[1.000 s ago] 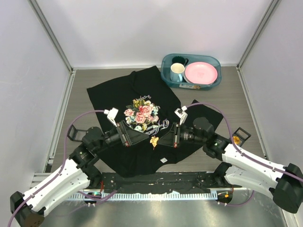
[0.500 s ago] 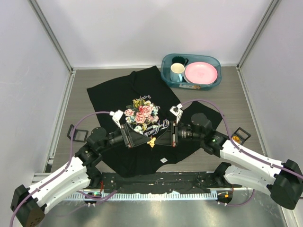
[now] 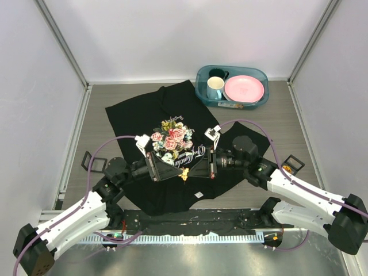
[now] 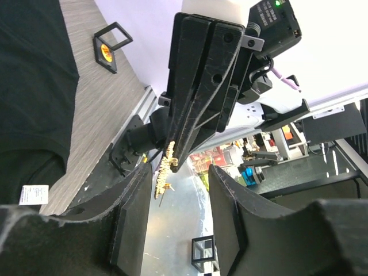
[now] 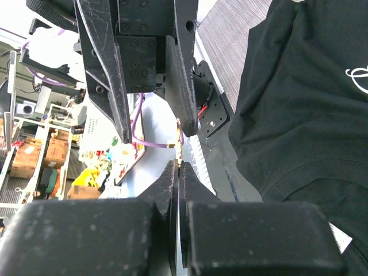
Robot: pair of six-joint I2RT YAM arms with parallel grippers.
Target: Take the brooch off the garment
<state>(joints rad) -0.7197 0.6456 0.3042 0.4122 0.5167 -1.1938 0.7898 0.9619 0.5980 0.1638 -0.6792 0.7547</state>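
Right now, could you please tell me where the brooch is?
In the top view the brooch is mid-table over the garment, just below its rose print, pinched by the shut right fingers, between the open left fingers.

Matt black cloth garment [image 3: 138, 115] on grey wood-grain table [image 3: 287, 123]

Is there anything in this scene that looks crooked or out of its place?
Yes. The garment lies crooked on the table, turned diagonally. The brooch sits pinched between the shut right fingers.
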